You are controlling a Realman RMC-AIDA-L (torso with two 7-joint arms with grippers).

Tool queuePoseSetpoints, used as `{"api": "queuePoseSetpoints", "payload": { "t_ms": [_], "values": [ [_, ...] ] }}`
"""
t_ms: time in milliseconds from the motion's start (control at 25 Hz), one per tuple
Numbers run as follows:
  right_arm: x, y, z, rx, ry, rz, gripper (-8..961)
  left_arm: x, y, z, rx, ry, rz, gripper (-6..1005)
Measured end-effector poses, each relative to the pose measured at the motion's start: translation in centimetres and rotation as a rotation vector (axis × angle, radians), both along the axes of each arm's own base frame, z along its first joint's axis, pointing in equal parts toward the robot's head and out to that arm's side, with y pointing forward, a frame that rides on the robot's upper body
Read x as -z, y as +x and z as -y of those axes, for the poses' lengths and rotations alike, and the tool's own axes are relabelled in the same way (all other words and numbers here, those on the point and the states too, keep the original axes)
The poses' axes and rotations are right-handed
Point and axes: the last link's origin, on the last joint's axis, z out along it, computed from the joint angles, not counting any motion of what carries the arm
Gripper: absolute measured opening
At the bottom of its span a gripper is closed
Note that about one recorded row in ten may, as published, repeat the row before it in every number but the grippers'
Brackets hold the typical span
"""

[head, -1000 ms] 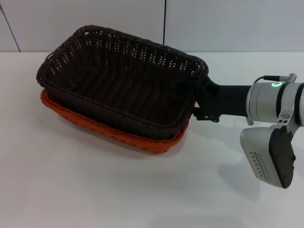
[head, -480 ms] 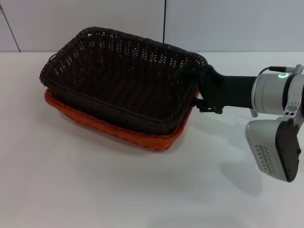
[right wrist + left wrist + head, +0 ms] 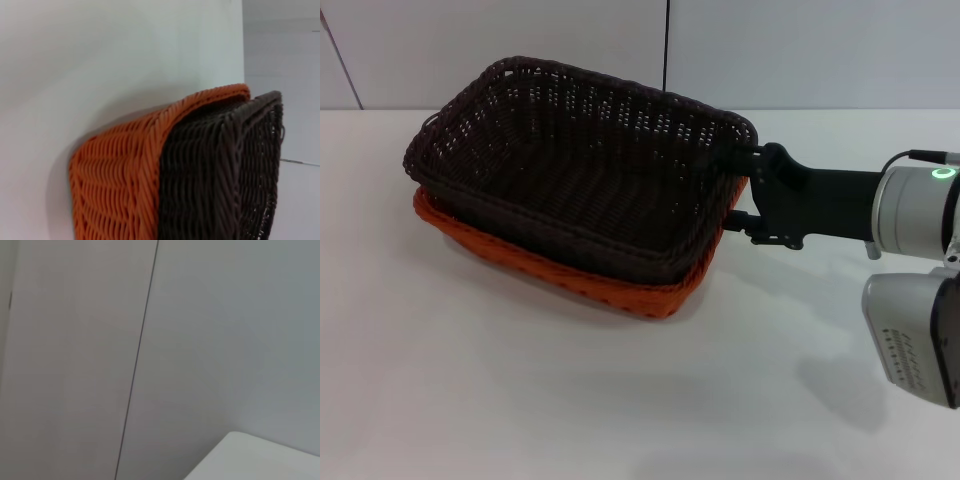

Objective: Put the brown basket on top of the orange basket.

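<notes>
The brown basket (image 3: 575, 170) sits nested inside the orange basket (image 3: 570, 270) on the white table (image 3: 620, 400), left of centre in the head view. Only the orange rim and lower wall show beneath it. My right gripper (image 3: 748, 183) is at the stack's right end. It is open, one finger high and one low beside the brown rim, holding nothing. The right wrist view shows that end close up, with the orange basket (image 3: 115, 175) wall beside the brown basket (image 3: 215, 170) wall. My left gripper is out of view.
A pale panelled wall (image 3: 800, 50) with a dark vertical seam runs behind the table. My right arm's silver wrist (image 3: 920, 210) reaches in from the right edge. The left wrist view shows only the wall (image 3: 200, 340) and a table corner (image 3: 260, 460).
The brown basket stayed nested in the orange one, almost still. My right gripper has drawn back slightly to the right, still at the basket's end.
</notes>
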Motion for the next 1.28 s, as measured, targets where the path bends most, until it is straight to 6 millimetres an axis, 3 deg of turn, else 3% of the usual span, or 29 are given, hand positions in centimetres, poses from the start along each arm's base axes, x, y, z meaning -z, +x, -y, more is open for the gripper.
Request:
{"api": "queuePoseSetpoints", "payload": {
  "t_ms": [160, 320, 520, 560, 600, 640, 680, 760, 800, 960, 1000, 1040, 1080, 1120, 1200, 1280],
  "values": [
    [-0.6, -0.1, 0.7, 0.009, 0.015, -0.039, 823, 0.0, -0.1, 0.2, -0.003, 0.001, -0.001, 813],
    [-2.0, -0.5, 1.1, 0.045, 0.038, -0.184, 823, -0.1, -0.2, 0.6, -0.009, 0.017, 0.000, 813],
    [-5.0, 0.1, 1.4, 0.169, 0.094, -0.529, 823, -0.9, 0.1, 1.6, 0.007, 0.106, -0.013, 813],
    [-5.0, 0.1, 1.4, 0.169, 0.094, -0.529, 824, -1.1, 0.2, 1.8, 0.015, 0.120, -0.020, 813],
    [-6.1, 0.6, 1.6, 0.227, 0.111, -0.685, 824, -1.4, 0.5, 1.9, 0.033, 0.135, -0.040, 813],
    [-6.1, 0.6, 1.6, 0.227, 0.111, -0.685, 824, -1.4, 0.5, 1.9, 0.033, 0.135, -0.040, 813],
    [-7.2, 1.5, 1.9, 0.284, 0.125, -0.847, 824, -1.5, 0.7, 1.9, 0.037, 0.133, -0.072, 813],
    [-7.7, 2.0, 2.1, 0.314, 0.134, -0.932, 824, -1.6, 0.8, 1.9, 0.037, 0.130, -0.088, 813],
    [-8.5, 3.8, 2.9, 0.383, 0.151, -1.115, 824, -1.6, 0.9, 1.7, 0.038, 0.121, -0.115, 813],
    [-9.0, 7.1, 5.2, 0.412, 0.187, -1.324, 824, -1.6, 1.1, 1.5, 0.044, 0.116, -0.129, 813],
    [-8.9, 9.5, 8.0, 0.363, 0.228, -1.423, 824, -1.7, 1.1, 1.5, 0.048, 0.120, -0.133, 813],
    [-8.9, 9.5, 8.0, 0.363, 0.228, -1.423, 824, -1.7, 1.1, 1.5, 0.048, 0.120, -0.133, 813],
    [-9.2, 11.3, 11.1, 0.268, 0.252, -1.501, 824, -1.8, 1.2, 1.5, 0.049, 0.121, -0.135, 813],
    [-9.2, 11.3, 11.1, 0.268, 0.252, -1.501, 824, -1.8, 1.2, 1.4, 0.051, 0.122, -0.137, 813],
    [-9.8, 13.6, 14.9, 0.156, 0.230, -1.614, 824, -1.8, 1.4, 1.4, 0.063, 0.127, -0.145, 813],
    [-9.8, 14.2, 15.6, 0.149, 0.212, -1.659, 824, -1.9, 1.7, 1.4, 0.073, 0.135, -0.156, 813]
  ]
}}
